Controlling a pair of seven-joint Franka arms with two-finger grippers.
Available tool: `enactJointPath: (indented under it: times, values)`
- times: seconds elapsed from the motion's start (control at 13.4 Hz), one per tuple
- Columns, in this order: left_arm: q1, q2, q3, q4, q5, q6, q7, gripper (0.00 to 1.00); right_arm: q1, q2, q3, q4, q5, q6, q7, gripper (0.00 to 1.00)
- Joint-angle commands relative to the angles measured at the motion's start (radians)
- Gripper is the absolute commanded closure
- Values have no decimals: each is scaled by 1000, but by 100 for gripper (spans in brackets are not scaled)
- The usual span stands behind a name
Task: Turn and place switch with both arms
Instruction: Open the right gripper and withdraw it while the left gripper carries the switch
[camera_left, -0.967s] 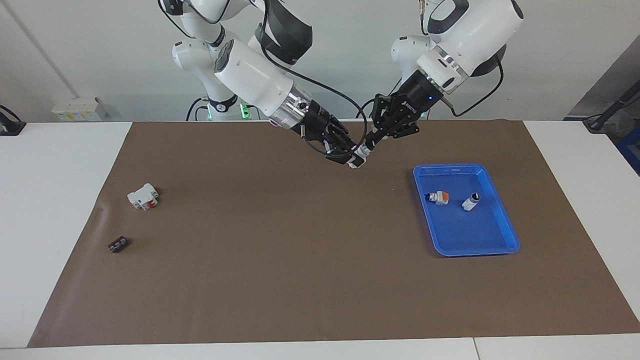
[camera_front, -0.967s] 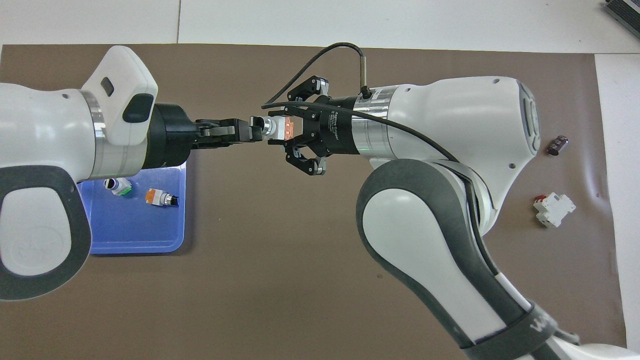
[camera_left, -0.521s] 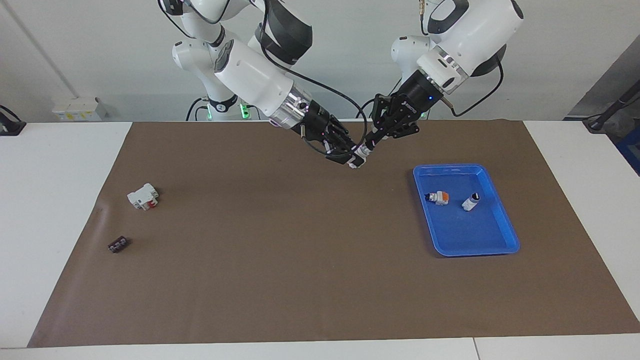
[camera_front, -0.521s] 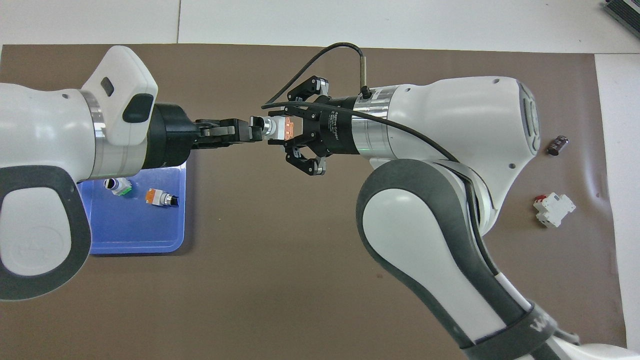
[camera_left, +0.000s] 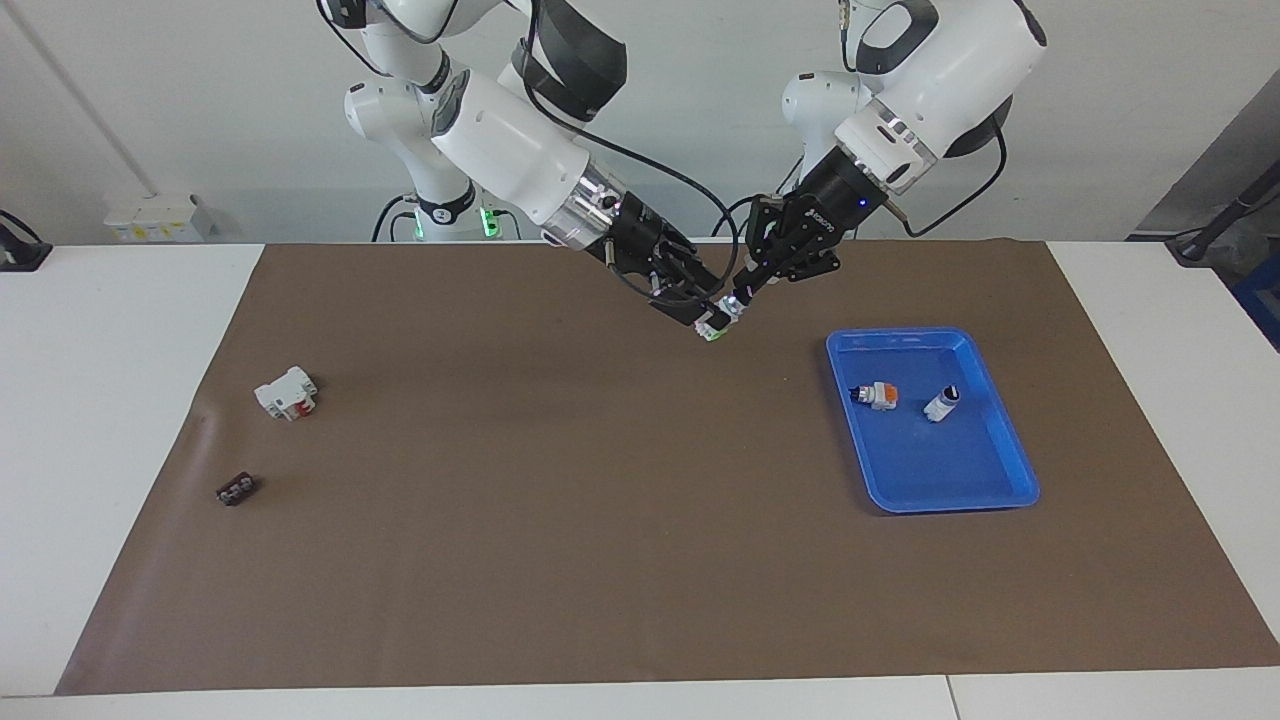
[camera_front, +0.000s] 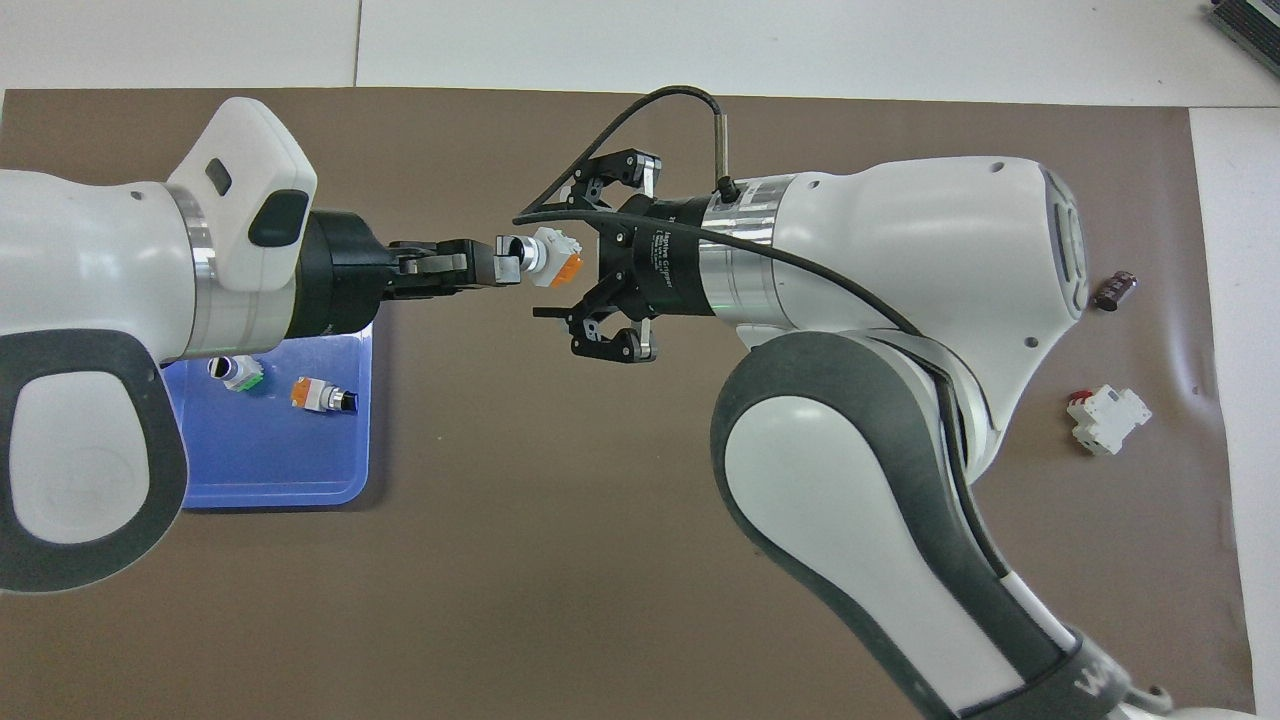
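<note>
The switch (camera_front: 552, 258), a small white-bodied rotary part with an orange block and a silver knob end, hangs in the air over the brown mat (camera_left: 560, 520), toward its edge nearest the robots. The left gripper (camera_front: 497, 268) has its fingertips pinched shut on the knob end alone; the right gripper (camera_front: 608, 262) has its fingers spread wide around the orange end without touching it. My worry is that a pinch on so small a round knob may let the body swing or slip out, dropping it onto the mat short of the blue plastic tray (camera_left: 1010, 440) at the left arm's end. That tray already holds another orange-and-white switch (camera_left: 877, 396) and a white cylinder with a black tip (camera_left: 941, 403), which a careless set-down could knock.
</note>
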Motion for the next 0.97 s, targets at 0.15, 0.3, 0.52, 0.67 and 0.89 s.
enactJointPath:
  times: [0.15,0.3,0.52,0.67,0.89]
  values:
    - [-2,-20,10,-32,12,18,9,100,-45,-57,2,-20,-97,-64,-14,0]
    - [24,-28,14,-56,18,6,14,100,-55,-90,2,-28,-255,-90,-22,0]
    - [85,-42,16,-84,27,-11,15,100,-98,-103,4,-31,-390,-127,-100,0]
    - [140,-48,16,-101,106,-35,15,100,-141,-107,4,-34,-398,-157,-238,0]
    - [252,-51,16,-113,250,-75,12,100,-210,-130,2,-86,-419,-199,-501,0]
